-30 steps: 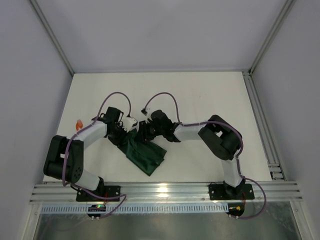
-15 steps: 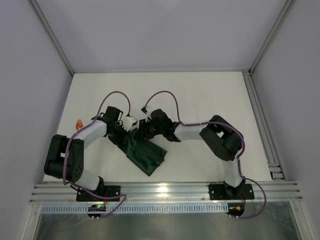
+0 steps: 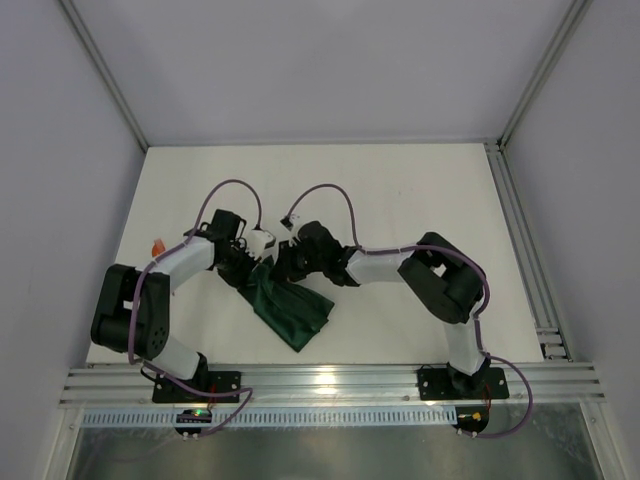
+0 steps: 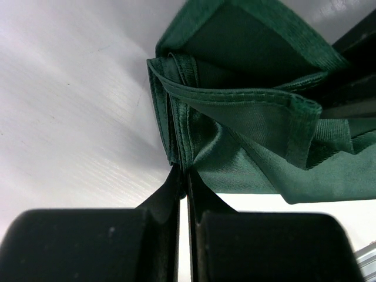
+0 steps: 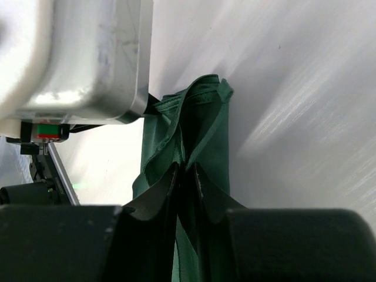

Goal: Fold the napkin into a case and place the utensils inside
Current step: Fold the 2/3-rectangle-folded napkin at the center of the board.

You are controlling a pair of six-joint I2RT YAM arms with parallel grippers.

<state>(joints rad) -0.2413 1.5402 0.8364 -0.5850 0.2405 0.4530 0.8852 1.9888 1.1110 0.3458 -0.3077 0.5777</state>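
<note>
1. Top external view, far left: orange utensils (image 3: 157,247) on the table (image 3: 420,200), beside the left arm and well apart from the cloth. Too small to count.
2. Left of centre: left gripper (image 3: 252,267) at the far end of the cloth. In the left wrist view, jaws pressed fully together, pinching the stacked hems at one edge.
3. Centre: napkin (image 3: 290,312), dark green, between the two arms and near the front edge of the table. Already folded into an oblong bundle several layers thick, with its far end gathered by both grippers and its near end lying flat.
4. Right of centre: right gripper (image 3: 283,265) just beside the left one, at the same end of the cloth. In the right wrist view, jaws drawn almost together with a ridge of fabric caught between them, apparently a grip.
5. Done, as judged: first folds made and layers stacked.
6. Left, as judged: shaping and flattening the bundle into a tidy pocket with a flap, letting go, fetching the utensils from the far left and sliding them in. Nothing orange visible in the cloth.
</note>
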